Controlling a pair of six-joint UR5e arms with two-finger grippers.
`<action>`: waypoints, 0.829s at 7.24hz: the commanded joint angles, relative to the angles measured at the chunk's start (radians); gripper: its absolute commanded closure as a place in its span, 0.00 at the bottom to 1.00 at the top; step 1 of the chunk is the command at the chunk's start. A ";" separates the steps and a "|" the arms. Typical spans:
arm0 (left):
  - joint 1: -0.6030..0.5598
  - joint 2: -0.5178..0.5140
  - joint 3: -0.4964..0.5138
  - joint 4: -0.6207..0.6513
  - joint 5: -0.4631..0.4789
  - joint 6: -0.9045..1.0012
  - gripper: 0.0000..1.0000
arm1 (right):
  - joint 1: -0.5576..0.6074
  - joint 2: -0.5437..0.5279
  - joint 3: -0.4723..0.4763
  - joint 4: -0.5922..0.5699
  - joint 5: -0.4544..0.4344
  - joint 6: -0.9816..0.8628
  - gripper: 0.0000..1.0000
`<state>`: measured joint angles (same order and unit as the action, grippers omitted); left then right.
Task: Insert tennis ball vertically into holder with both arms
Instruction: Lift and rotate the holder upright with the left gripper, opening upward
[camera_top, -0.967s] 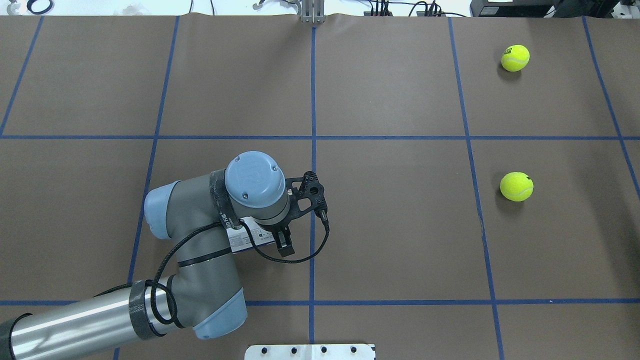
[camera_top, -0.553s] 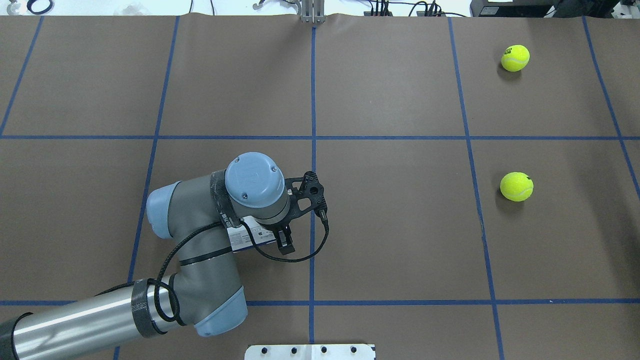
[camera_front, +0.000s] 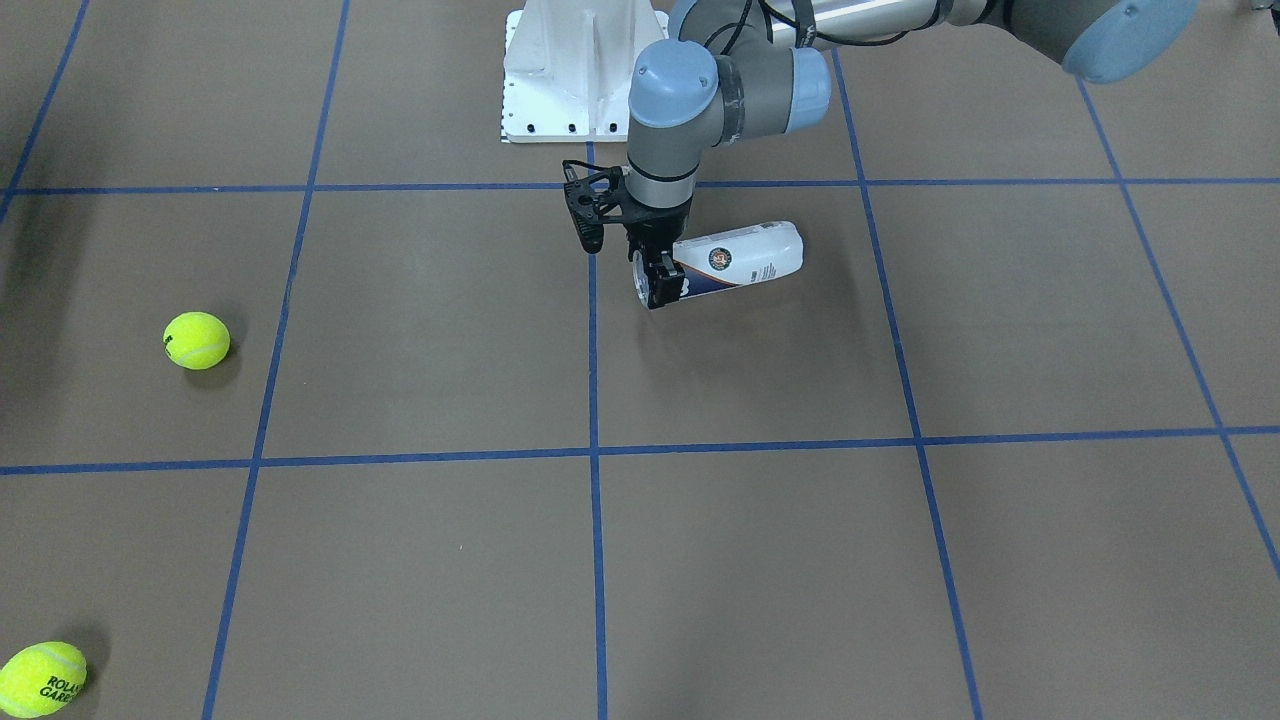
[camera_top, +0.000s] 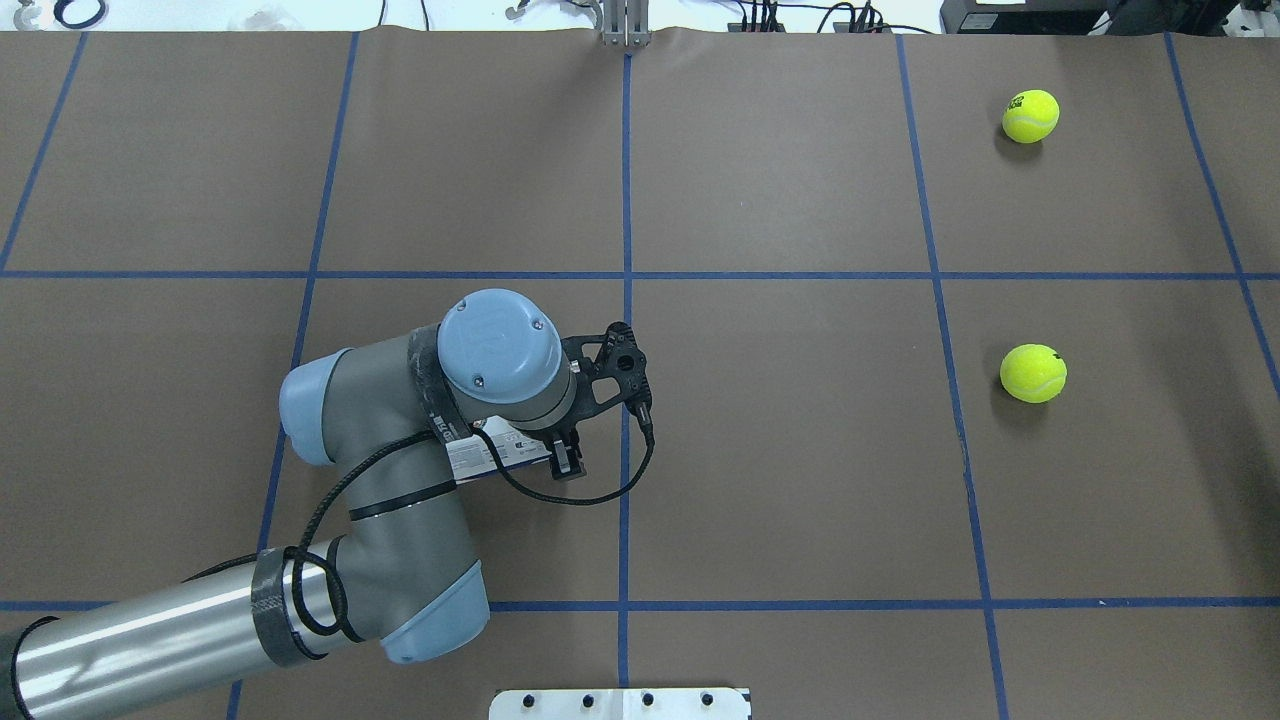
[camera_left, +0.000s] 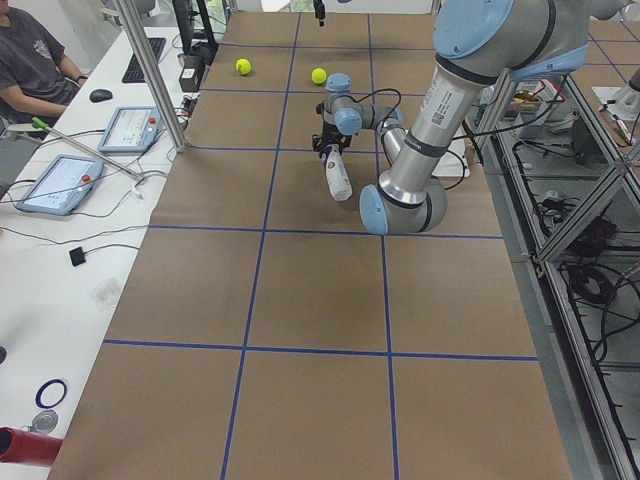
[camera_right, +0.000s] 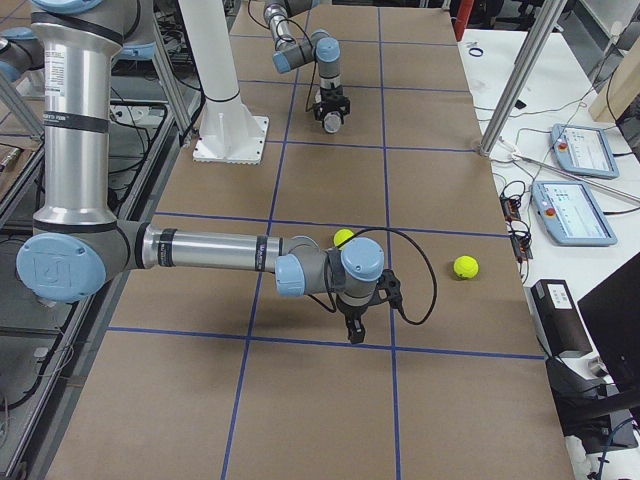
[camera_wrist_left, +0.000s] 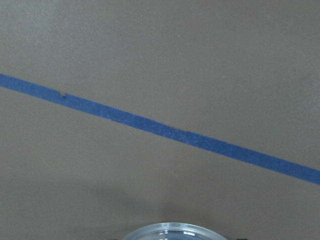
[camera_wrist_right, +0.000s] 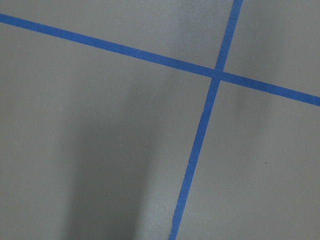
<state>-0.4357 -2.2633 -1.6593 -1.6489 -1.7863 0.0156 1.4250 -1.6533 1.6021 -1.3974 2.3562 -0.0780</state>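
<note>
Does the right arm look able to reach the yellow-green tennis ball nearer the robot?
Probably yes: the right gripper hangs close to that tennis ball, nothing lying between them. The left gripper, shut on the clear plastic can, is far off.

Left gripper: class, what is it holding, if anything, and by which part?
The left gripper holds the holder, the clear can, at its open-mouth end.

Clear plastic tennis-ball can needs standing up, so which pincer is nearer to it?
Left. The left pincer grips the clear plastic tennis-ball can at its open end; the right pincer hangs far off, near a yellow tennis ball.
</note>
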 joint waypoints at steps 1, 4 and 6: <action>-0.034 0.004 -0.171 -0.002 0.002 -0.003 0.22 | -0.003 0.009 0.008 0.000 0.003 0.000 0.01; -0.081 0.008 -0.212 -0.386 0.052 -0.166 0.21 | -0.003 0.020 0.009 0.032 0.055 0.001 0.01; -0.071 0.013 -0.083 -0.796 0.132 -0.328 0.21 | -0.003 0.020 0.010 0.083 0.078 0.006 0.01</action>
<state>-0.5105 -2.2535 -1.8247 -2.1857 -1.6982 -0.2147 1.4220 -1.6343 1.6105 -1.3369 2.4156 -0.0746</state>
